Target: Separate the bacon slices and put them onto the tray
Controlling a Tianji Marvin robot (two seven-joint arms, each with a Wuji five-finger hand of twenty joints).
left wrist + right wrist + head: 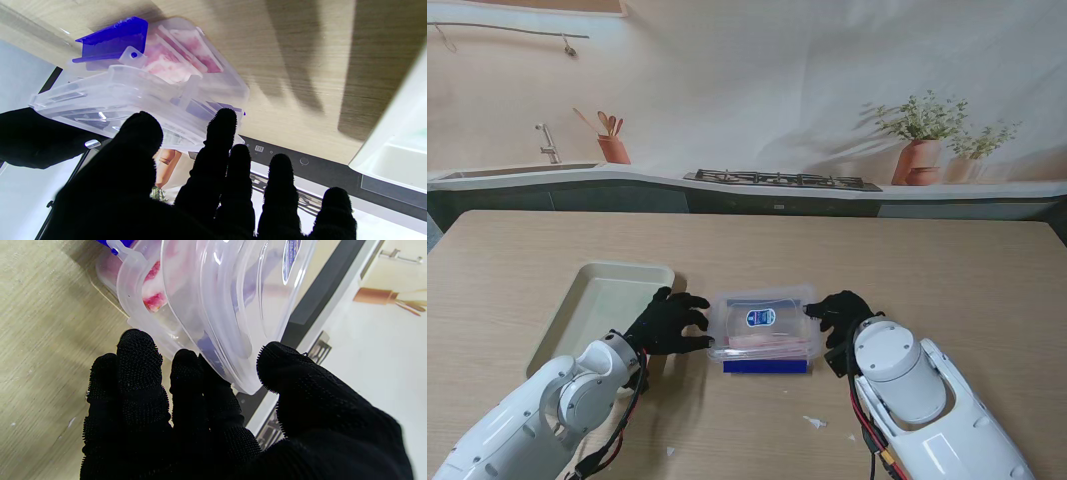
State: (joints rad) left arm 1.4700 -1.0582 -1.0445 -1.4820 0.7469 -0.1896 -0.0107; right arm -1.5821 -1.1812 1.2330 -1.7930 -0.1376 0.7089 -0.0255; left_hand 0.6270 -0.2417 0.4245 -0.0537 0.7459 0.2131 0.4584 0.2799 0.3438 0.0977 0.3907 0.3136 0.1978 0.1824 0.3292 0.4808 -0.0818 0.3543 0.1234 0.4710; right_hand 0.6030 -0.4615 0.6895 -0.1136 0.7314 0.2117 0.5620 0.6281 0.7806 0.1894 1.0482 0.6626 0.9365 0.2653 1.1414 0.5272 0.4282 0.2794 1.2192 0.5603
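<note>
Here both robot hands, left [670,322] and right [839,312], are beside the bacon container's lid [761,318].

White crumbs [814,422] dot the wooden table [947,280] (near me).

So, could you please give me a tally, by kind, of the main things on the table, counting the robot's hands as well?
Trays: 1, the cream tray
Clear plastic boxes: 1, the bacon box with a blue clip
Gloved hands: 2, the left hand and the right hand
Total: 4
</note>
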